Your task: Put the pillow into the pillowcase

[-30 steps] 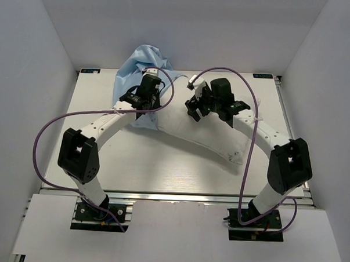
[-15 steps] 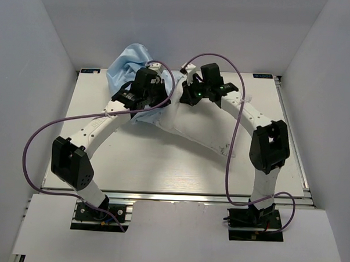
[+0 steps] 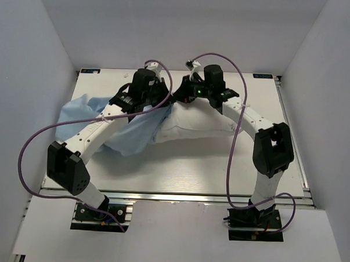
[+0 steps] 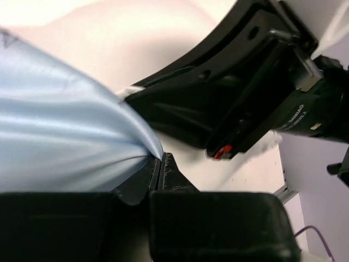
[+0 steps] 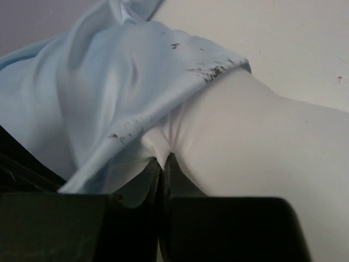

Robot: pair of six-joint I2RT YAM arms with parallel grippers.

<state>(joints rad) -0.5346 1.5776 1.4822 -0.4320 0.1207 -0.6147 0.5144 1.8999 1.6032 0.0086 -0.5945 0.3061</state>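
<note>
Top view: one pillow, cream, lies across the middle of the tabletop. One pillowcase, light blue and crumpled, trails off the pillow's left end and spreads away from it, passing under the left arm. Both wrists meet over the pillow's far left corner. From above, their black bodies hide the fingertips, so the jaws cannot be read there.

Left wrist view fills the gap. The left gripper has its jaws pressed together on a taut fold of the pillowcase, with blue cloth fanning out from the pinch. The right arm sits just beyond, close over the pillow.

Right wrist view: the right gripper has its jaws together on the pillow's fabric beside the pillowcase's hem, where it lies on the pillow. Only this view shows the hem drawn over the pillow's end, with dark specks along it.

Around the pillow: two arms and two purple cables, one on the left and one on the right; the right one crosses over the pillow's right end.
</note>
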